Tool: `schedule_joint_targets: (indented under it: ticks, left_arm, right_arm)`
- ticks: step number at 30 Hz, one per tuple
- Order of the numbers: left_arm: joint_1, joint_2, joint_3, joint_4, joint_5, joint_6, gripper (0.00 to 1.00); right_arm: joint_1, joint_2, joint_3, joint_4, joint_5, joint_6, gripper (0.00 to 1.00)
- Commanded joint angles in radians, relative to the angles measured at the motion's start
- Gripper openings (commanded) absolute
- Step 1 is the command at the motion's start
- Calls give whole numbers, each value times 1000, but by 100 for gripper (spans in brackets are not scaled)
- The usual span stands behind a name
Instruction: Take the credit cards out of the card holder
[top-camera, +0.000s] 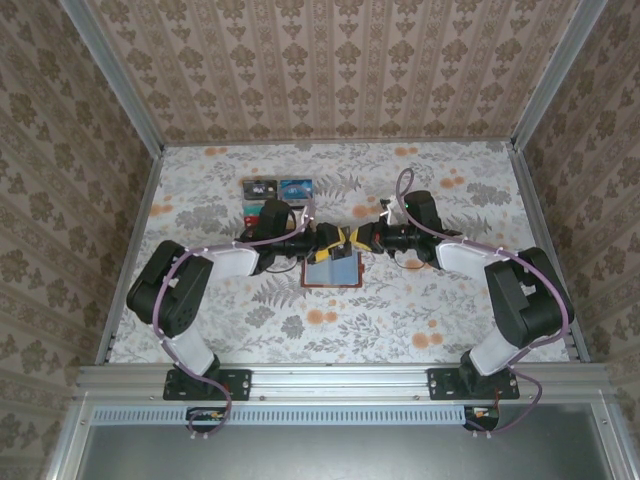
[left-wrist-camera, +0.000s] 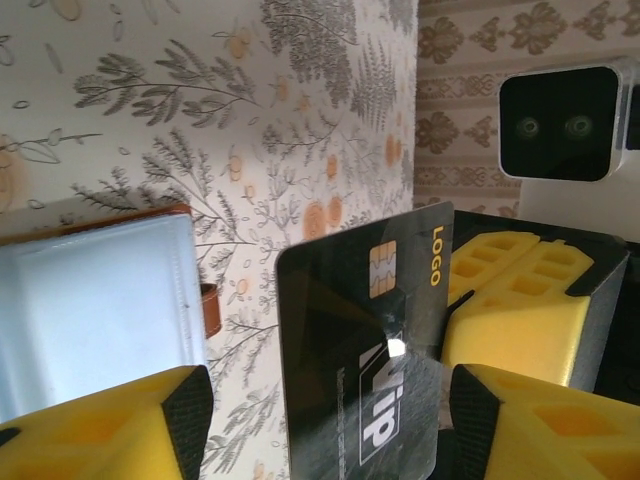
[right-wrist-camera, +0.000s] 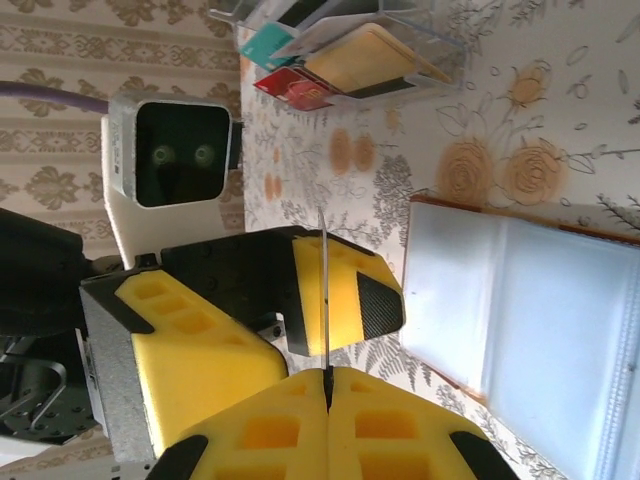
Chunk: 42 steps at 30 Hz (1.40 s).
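- One black plastic credit card (left-wrist-camera: 340, 330), marked with a chip, "LOGO" and "VIP", is clamped by the right claw (right-wrist-camera: 327, 385).
- The left claw (left-wrist-camera: 328, 410) is spread wide astride it.
- The brown leather card holder (right-wrist-camera: 520, 330) is laid unfolded under both claws, ringed by flowered table (top-camera: 420, 310).

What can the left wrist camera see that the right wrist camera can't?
Left wrist: the face of the black card, with its gold chip and the words LOGO and VIP. Right wrist: that card edge-on, a thin line squeezed in the right pincer, plus the clear tray holding other cards. Both: the open card holder with its blue-grey lining, lying on the flowery table.
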<state>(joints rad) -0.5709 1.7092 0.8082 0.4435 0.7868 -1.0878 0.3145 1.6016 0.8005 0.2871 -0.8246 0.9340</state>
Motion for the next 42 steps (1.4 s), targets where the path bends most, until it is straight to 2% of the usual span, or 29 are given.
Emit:
schedule_joint_targets:
  ticks: [1, 8, 16, 18, 20, 24, 27, 31, 34, 38, 42]
  left_arm:
    - [-4, -11, 22, 53, 40, -13, 58]
    - [3, -50, 11, 49, 36, -10, 33]
    - [15, -68, 18, 15, 18, 14, 0]
    - [20, -78, 24, -35, 5, 49, 0]
    - [27, -96, 36, -116, -20, 107, 0]
    - [53, -134, 70, -307, -81, 230, 0]
    - [93, -167, 99, -438, -121, 306, 0]
    - [175, -232, 155, -669, -218, 449, 0]
    - [237, -287, 199, -798, -262, 555, 0]
    - [333, -361, 221, -908, -317, 688, 0]
    - [432, -427, 226, -945, -379, 795, 0]
  right_arm:
    - [-8, -29, -12, 35, -38, 34, 0]
    - [-20, -19, -24, 31, -29, 28, 0]
    - [-20, 1, -23, 26, -22, 21, 0]
    - [-20, -4, -14, -22, 1, -4, 11]
    - [-20, -18, -11, -75, 36, -38, 32]
    - [-20, -63, 15, -237, 133, -142, 64]
    - [-23, -95, 26, -322, 209, -196, 80]
    - [-22, -98, 37, -341, 229, -215, 91]
    - [-23, -92, 37, -332, 232, -224, 92]
    - [-22, -91, 38, -317, 233, -235, 93]
    - [-22, -94, 39, -315, 240, -252, 97]
